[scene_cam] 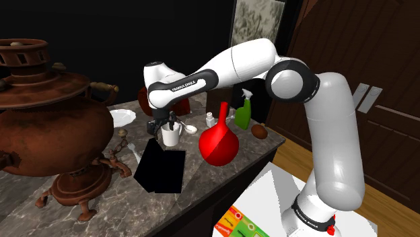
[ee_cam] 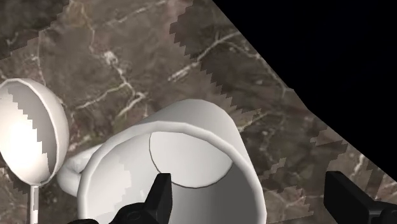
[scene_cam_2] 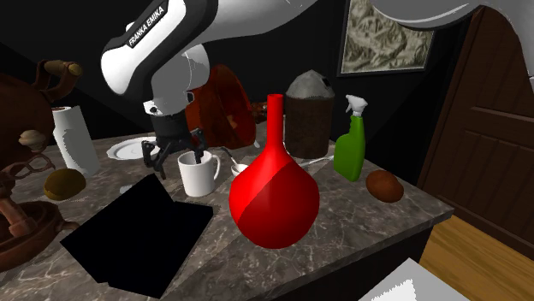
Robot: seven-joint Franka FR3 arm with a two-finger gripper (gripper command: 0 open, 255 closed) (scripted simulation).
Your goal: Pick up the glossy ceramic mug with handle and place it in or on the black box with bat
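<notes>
Hand (ee_cam: 252, 194) — fingers (ee_cam: 159, 198) spread, one inside mug (ee_cam: 191, 124) rim | mug beside black box (scene_cam_2: 137, 227)

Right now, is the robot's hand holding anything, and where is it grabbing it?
Nothing is held yet. The hand is open over the white mug: one finger hangs inside it, one outside, and neither touches its wall.

Mug (scene_cam_2: 201, 178) is presenting plain glossy white. Box (scene_cam_2: 137, 229) is showing flat black throughout. Tabletop (scene_cam_2: 359, 222) is displaying dark brown marble with pale veining. Vase (scene_cam_2: 274, 201) is showing bright red. Spray bottle (scene_cam_2: 349, 152) is showing green with a white head. Samovar (scene_cam: 47, 128) is showing coppery brown.
</notes>
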